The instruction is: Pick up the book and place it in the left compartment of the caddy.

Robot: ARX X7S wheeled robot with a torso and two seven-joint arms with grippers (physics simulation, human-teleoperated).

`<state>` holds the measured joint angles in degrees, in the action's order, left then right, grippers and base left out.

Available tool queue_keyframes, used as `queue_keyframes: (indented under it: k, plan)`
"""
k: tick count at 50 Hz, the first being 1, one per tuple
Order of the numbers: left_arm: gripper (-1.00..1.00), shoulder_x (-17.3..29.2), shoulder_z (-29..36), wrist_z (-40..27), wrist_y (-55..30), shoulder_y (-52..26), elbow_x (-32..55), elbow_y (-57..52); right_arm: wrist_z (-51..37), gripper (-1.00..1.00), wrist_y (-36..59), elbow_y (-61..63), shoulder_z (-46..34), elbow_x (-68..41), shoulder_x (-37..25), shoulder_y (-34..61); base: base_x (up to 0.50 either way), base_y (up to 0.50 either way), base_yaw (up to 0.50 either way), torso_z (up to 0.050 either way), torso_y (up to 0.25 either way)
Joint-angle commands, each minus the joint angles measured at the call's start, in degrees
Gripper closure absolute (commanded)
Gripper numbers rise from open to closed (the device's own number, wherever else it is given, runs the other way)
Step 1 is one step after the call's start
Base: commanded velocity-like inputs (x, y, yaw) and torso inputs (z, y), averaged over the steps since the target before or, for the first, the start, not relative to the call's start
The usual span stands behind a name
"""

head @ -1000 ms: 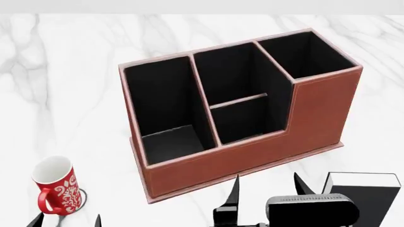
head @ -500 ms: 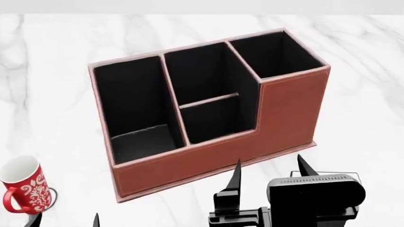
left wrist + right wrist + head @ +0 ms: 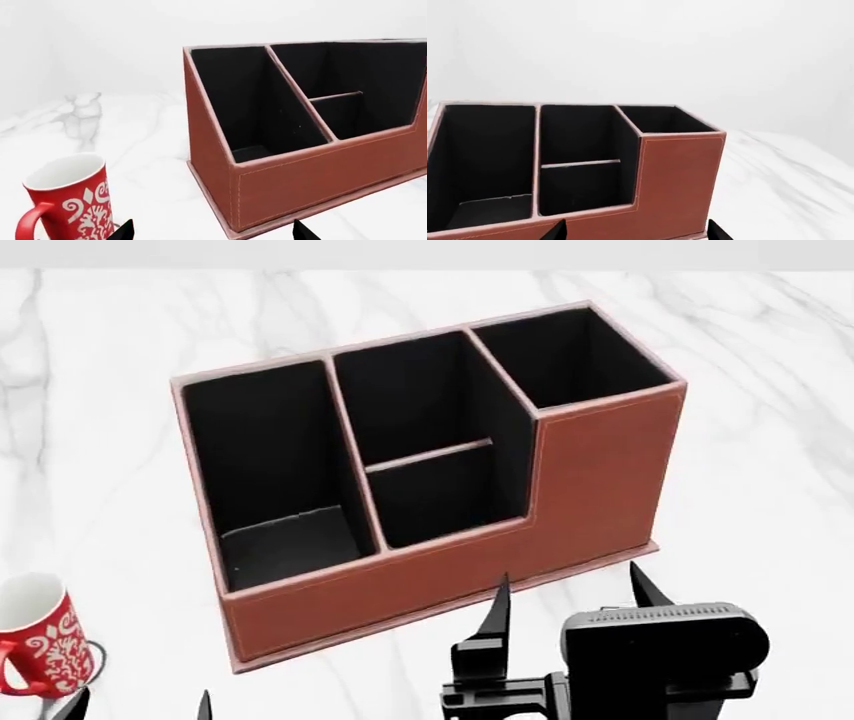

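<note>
The reddish-brown caddy (image 3: 441,580) stands on the white marble table, with its stepped front wall facing me. Its left compartment (image 3: 267,470) is black-lined and holds nothing. The caddy also shows in the left wrist view (image 3: 300,180) and the right wrist view (image 3: 680,175). The book shows in no view now. My right gripper (image 3: 571,590) is open and empty, just in front of the caddy's front wall (image 3: 637,231). My left gripper (image 3: 138,708) is open and empty at the lower left, near the caddy's left front corner (image 3: 213,232).
A red-and-white patterned mug (image 3: 40,640) stands on the table left of the caddy, close to my left gripper; it also shows in the left wrist view (image 3: 73,200). The marble table (image 3: 747,360) extends around the caddy.
The caddy and the mug have shifted left in the head view. The book, seen at the lower right a second ago, no longer shows. Both grippers stay open.
</note>
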<state>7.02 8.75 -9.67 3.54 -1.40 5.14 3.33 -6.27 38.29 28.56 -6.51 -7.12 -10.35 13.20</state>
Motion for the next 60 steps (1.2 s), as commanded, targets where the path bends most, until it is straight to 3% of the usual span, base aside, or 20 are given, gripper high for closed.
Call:
queue_keyframes:
  k: [1,23,38,43,48,52,56,60]
  plan:
    - [-1.0,0.51,0.55,-0.61,0.33,-0.21,0.42,0.24,0.23,-1.0,0.17,0.22,-0.21,-1.17,-0.1,0.26,0.5,0.07,0.0,0.0,0.0]
    - [-1.0,1.28,1.54,-1.56,0.8,-0.28,1.05,0.49,-0.47,-1.0,-0.91,-0.15,-0.63,-1.89,-0.4,0.07,0.5,0.08,0.0,0.0,0.0]
    - [-1.0,1.73,2.12,-2.12,0.96,-0.17,1.45,0.37,-1.28,-1.0,0.84,0.79,-0.1,-3.13,-0.39,0.41,0.0,0.0,0.0,0.0,0.001]
    - [-1.0,1.92,2.25,-2.26,1.0,-0.15,1.68,0.28,-2.17,-1.0,8.9,4.92,1.84,-5.96,-0.13,2.43,0.0,0.0,0.0,0.0,0.0]
    - [-1.0,2.07,2.4,-2.37,1.05,-0.09,1.95,0.2,-3.6,-1.0,25.45,14.0,4.56,-10.05,-0.89,9.02,0.0,0.0,0.0,0.0,0.0]
    - [-1.0,2.14,2.59,-2.45,0.98,-0.19,2.12,0.11,-3.5,-1.0,45.8,20.4,11.95,-15.55,0.74,19.69,0.0,0.0,0.0,0.0,0.0]
    - [-1.0,2.23,2.85,-2.54,1.14,-0.17,2.12,0.23,-5.38,-1.0,51.6,19.93,11.76,-17.48,-1.39,25.22,0.0,0.0,0.0,0.0,0.0]
    - [-1.0,2.4,2.83,-2.67,1.01,-0.33,2.39,0.19,-17.0,-1.0,51.67,10.73,16.12,-40.12,-5.36,27.56,0.0,0.0,0.0,0.0,0.0]
